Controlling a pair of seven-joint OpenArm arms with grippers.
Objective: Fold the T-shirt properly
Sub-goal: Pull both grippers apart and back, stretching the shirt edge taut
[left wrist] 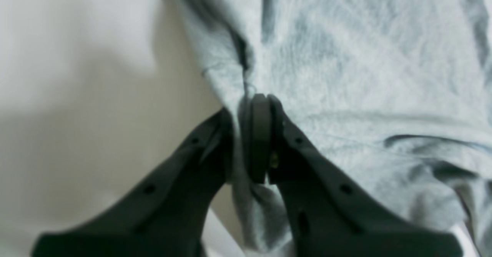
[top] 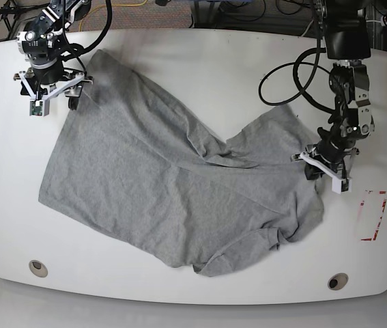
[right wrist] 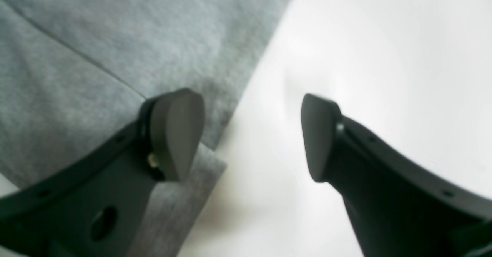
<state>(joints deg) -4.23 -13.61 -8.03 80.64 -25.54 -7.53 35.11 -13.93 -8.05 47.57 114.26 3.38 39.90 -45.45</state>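
Left hand [left wrist: 251, 134] grips the T-shirt [top: 166, 184] edge; right hand [right wrist: 251, 134] is open at a corner. Shirt lies crumpled, no fold made.

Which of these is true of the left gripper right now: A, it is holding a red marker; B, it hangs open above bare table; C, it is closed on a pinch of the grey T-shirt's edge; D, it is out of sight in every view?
C: in the left wrist view the left gripper has its jaws pressed together with a bunched fold of the T-shirt between them.
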